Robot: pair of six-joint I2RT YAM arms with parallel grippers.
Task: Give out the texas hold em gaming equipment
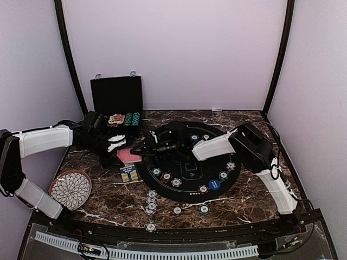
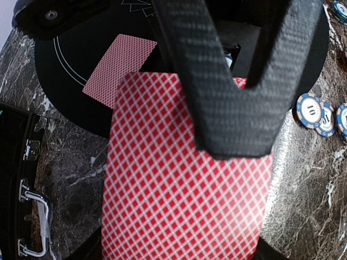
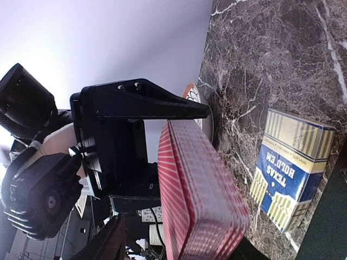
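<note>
From the top external view, the dark marbled counter (image 1: pixel 255 200) is seen to carry a round black felt mat (image 1: pixel 187 162), with striped-edge poker chips (image 1: pixel 176 182) ringed along the mat's 6 o'clock rim and a blue round button (image 1: pixel 213 184) among them. The red-backed deck of playing cards (image 1: pixel 128 156) is held at the mat's 9 o'clock edge by the left pincer (image 1: pixel 120 150); the right pincer (image 1: pixel 142 153) is brought up just beside the deck from 3 o'clock, but how wide it stands cannot be told here. A blue-and-yellow card box (image 1: pixel 128 173) lies below the deck.

In the left wrist view, the deck is seen under the right pincer's black carbon finger (image 2: pixel 217 81), with the left pincer's own tips on either side of it. One single red-backed card (image 2: pixel 120 69) lies face down on the mat at 11 o'clock.

In the right wrist view, the deck's stacked edge is shown close ahead; the right pincer's own tips are shown apart on either side of the deck, so it stands open around it.

Card dealing is judged to be in hand. Next, the top card would have to be pinched alone and slid off without dragging its neighbours.
</note>
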